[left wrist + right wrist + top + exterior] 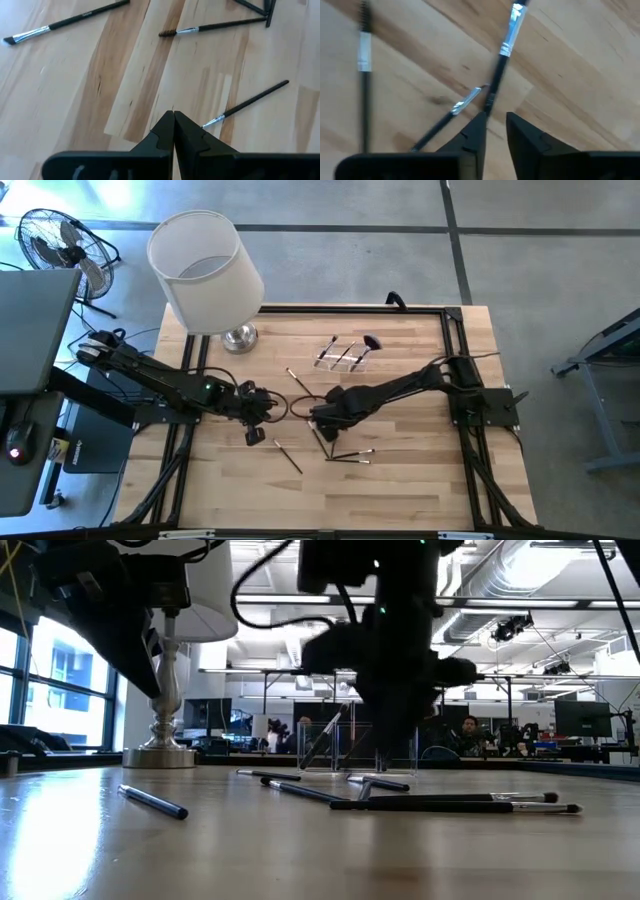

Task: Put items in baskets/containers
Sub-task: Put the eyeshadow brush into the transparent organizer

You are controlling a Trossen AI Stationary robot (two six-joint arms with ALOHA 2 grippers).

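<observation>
Several slim dark-handled makeup brushes lie flat on the wooden table, among them one at the middle, one toward the near edge and a pair. The clear holder stands at the far middle with a few brushes leaning in it, one with a fluffy head. My right gripper is slightly open, low over two crossed brushes at the table's middle. My left gripper is shut and empty above the table, beside a brush. My right gripper points down at the crossed brushes. One brush's dark handle ends right at the tip of one finger; I cannot tell whether they touch. The brush lies flat on the table.
A lamp with a big white shade and a silver foot stands at the far left corner. A black frame runs along the table's edges. Bare wood lies along the near edge.
</observation>
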